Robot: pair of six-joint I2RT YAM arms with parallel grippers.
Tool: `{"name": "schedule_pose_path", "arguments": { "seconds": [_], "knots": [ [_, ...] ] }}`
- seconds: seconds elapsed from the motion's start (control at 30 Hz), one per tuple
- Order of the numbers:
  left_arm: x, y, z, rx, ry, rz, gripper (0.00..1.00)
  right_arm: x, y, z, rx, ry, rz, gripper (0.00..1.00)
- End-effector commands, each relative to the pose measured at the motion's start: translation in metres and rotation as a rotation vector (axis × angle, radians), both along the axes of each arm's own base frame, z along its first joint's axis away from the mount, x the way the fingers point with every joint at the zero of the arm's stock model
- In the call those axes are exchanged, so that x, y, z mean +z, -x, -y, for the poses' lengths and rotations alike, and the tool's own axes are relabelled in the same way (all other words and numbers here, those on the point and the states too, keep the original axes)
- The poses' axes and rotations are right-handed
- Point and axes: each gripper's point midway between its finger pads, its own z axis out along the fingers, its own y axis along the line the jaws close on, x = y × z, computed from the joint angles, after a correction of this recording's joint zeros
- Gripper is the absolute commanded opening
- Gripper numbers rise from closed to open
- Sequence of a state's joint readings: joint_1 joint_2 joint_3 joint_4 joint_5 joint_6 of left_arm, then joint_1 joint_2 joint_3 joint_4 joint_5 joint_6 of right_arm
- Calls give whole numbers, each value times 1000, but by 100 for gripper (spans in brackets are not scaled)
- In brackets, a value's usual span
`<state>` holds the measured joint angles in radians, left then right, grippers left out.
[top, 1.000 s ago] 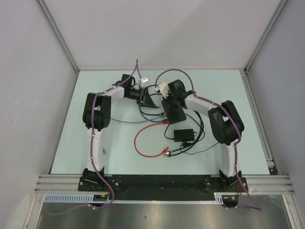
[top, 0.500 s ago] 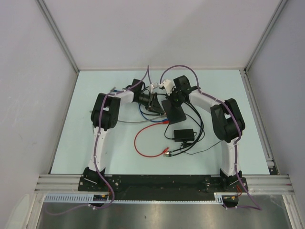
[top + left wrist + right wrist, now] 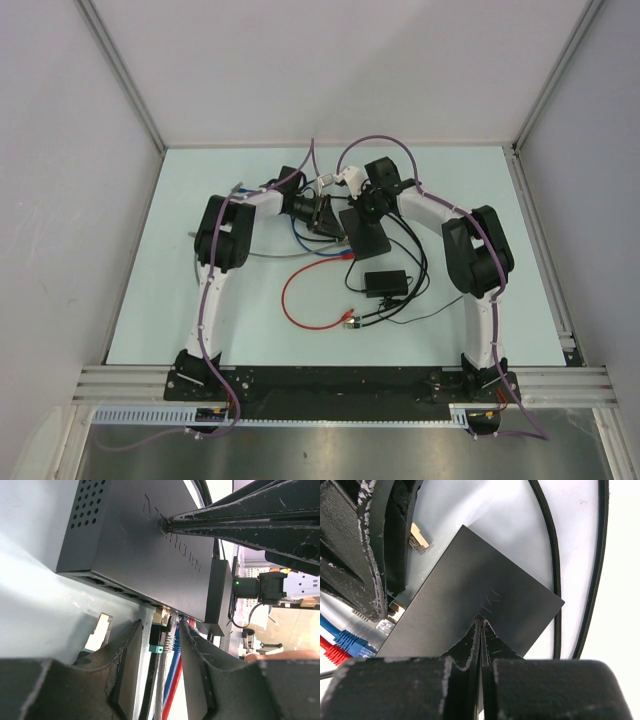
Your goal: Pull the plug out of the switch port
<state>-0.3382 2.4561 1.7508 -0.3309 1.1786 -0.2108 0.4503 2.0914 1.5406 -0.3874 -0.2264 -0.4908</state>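
The switch [image 3: 366, 235] lies flat on the pale table [image 3: 190, 190], between the two wrists. Its socket edge faces the left arm. The right gripper [image 3: 480, 626] stands over the switch with its fingers pressed together, and their joined tips rest on the switch's black top beside the raised lettering.

The left gripper [image 3: 161, 629] reaches in at the socket edge. Its fingers [image 3: 129, 660] are spread to either side of the plug [image 3: 158, 639], a connector with a teal collar and a black lead that sits in a port on that edge. The gaps between pads and plug are narrow, and I cannot tell whether either pad touches it.

Just beside this plug, along the same edge, a blue cable [image 3: 173, 672] and a red cable [image 3: 174, 692] also run to the switch. A perforated vent panel marks the switch's end wall next to the ports. A smaller black box [image 3: 386, 282] with thin black leads lies apart from the switch, on the side towards the arm bases.
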Motion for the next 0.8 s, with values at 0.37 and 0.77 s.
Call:
{"name": "schedule_pose_path", "arguments": {
  "seconds": [0.37,0.77],
  "knots": [
    [6,-3,11,-33,4,49,26,-105,70,57,-36,270,-321,0],
    [-5,-33,-12,107,-311,183,0,-106,70,56,-36,274,-321,0]
  ]
}}
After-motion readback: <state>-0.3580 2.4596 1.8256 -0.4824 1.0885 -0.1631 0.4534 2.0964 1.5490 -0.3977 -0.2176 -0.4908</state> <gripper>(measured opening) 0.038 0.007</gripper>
